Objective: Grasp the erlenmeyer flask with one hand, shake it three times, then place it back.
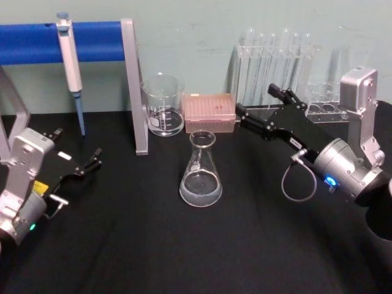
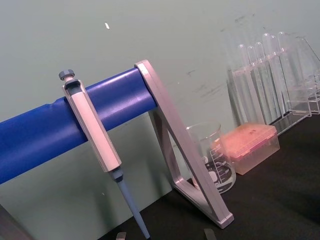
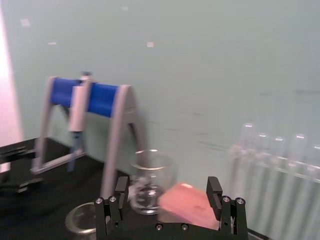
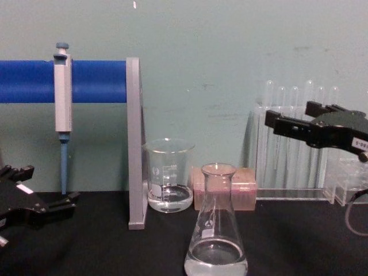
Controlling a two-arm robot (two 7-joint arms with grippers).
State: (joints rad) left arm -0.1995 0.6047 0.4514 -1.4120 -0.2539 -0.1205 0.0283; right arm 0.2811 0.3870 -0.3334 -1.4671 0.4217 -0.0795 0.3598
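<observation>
The erlenmeyer flask point(image 1: 201, 172) stands upright on the black table with a little clear liquid in its base; it is also in the chest view point(image 4: 215, 241). In the right wrist view, part of the flask rim point(image 3: 80, 220) is in sight, off to one side of the fingers. My right gripper point(image 1: 256, 100) hovers open, up and to the right of the flask and apart from it. The chest view has this gripper point(image 4: 287, 115) higher than the flask's rim. My left gripper point(image 1: 78, 144) rests open at the far left, holding nothing.
A glass beaker point(image 1: 163, 104) and a pink tip box point(image 1: 211, 113) stand behind the flask. A test tube rack point(image 1: 275, 64) is at the back right. A blue-barred stand point(image 1: 135, 86) holding a pipette point(image 1: 70, 61) is at the back left.
</observation>
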